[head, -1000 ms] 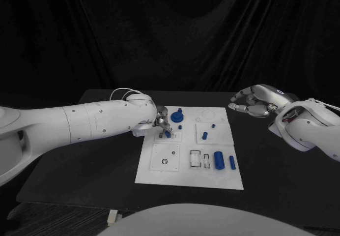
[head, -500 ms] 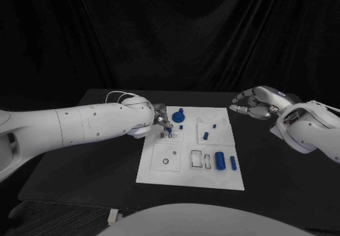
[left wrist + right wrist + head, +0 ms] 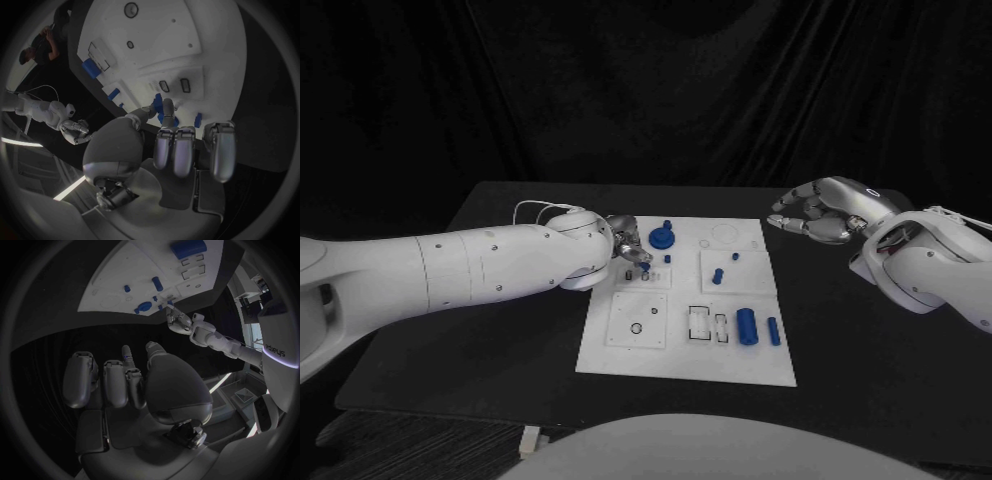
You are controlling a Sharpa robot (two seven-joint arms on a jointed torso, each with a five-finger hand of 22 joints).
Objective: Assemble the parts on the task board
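On the white plastic task board point(image 3: 687, 345) at mid-surface, the left hand point(image 3: 626, 251) pinches a small blue peg point(image 3: 643, 266) at the far-left corner and should lower it straight, while the right hand point(image 3: 815, 213), fingers curled on nothing, hovers far right.

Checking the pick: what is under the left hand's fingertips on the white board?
The silver left hand pinches a small blue part above the white task board; the board beneath its fingers is hidden.

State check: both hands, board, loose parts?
left hand: pinching a small blue part over the board's far left
right hand: fingers curled, holding nothing, off the board
task board: flat on table
blue cylinder: lying on its side
round blue part: seated, far end
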